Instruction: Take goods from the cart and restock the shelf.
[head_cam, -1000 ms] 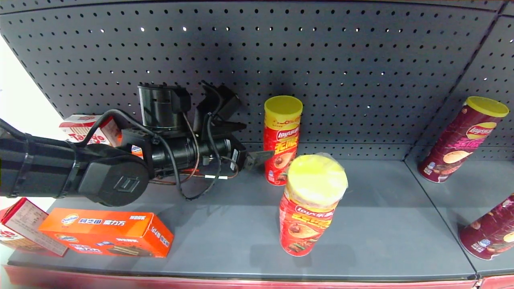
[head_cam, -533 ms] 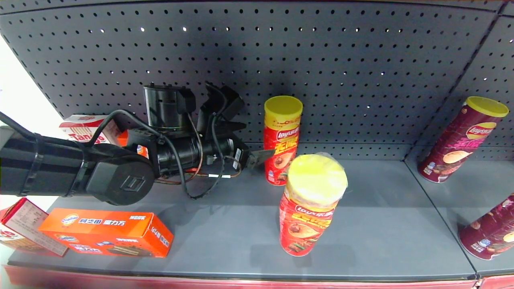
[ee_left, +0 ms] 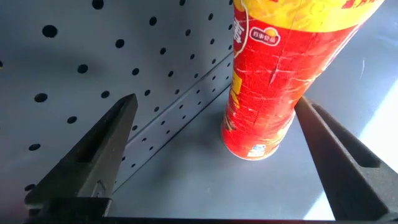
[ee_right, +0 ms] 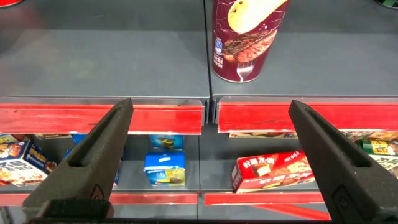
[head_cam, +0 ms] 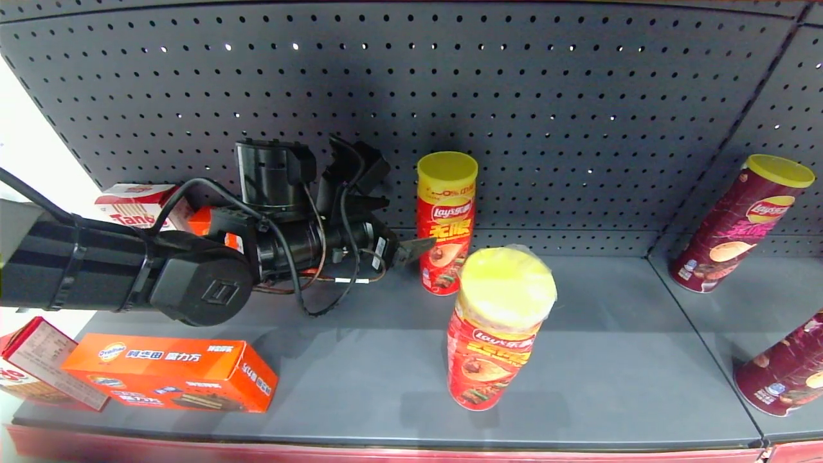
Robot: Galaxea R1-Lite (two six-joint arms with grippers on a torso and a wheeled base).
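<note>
A red chip can with a yellow lid (head_cam: 445, 222) stands upright at the back of the grey shelf (head_cam: 611, 360), close to the perforated back panel. My left gripper (head_cam: 419, 248) lies low over the shelf at that can's left side. It is open, and in the left wrist view the can (ee_left: 264, 87) stands just past the spread fingers (ee_left: 106, 149), nearer one of them. A second red can (head_cam: 500, 328) stands nearer the front edge. My right gripper (ee_right: 210, 107) is open and holds nothing, out in front of the shelf's red edge rail (ee_right: 155, 118).
An orange box (head_cam: 173, 373) lies at the front left, with red-and-white boxes (head_cam: 138, 202) behind and beside it. Dark maroon cans (head_cam: 739, 222) stand in the bay to the right; one (ee_right: 245, 37) is near the front edge. Boxes fill the lower shelves (ee_right: 273, 171).
The back red can has shifted a little to the left and toward the back panel. My left arm has edged slightly to the right along the shelf.
</note>
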